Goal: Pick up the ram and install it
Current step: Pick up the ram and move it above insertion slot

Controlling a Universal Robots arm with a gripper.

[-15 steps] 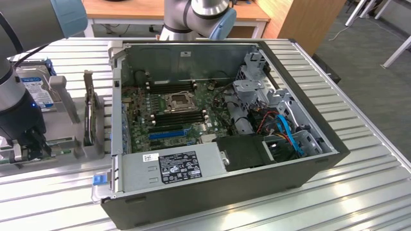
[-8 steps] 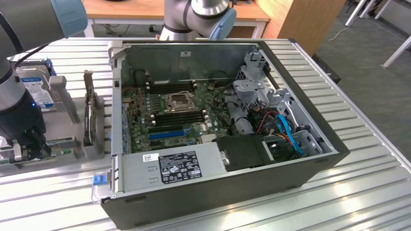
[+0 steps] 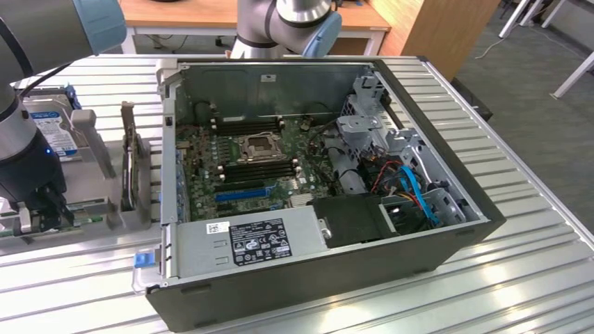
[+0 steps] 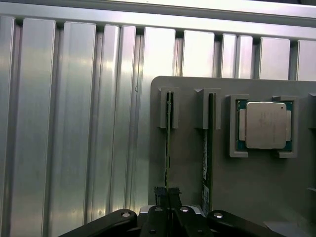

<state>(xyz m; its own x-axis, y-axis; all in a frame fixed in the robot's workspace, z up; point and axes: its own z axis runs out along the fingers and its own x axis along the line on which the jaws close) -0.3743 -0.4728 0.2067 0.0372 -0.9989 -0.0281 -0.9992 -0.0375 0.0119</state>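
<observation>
Now | pincer [image 4: 167, 193] clamped tight on ram [image 4: 168, 133] | ram standing edge-up in gray holder [image 4: 187, 173] slot

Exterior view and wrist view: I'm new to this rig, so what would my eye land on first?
The open computer case fills the middle of the exterior view, its motherboard bare. At that view's left the arm reaches down to a grey holder; the wrist view shows the fingers shut on the ram standing edgewise in its slot, a processor nearby.

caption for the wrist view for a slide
jaws shut on the ram in its grey holder, second stick and cpu alongside
</observation>
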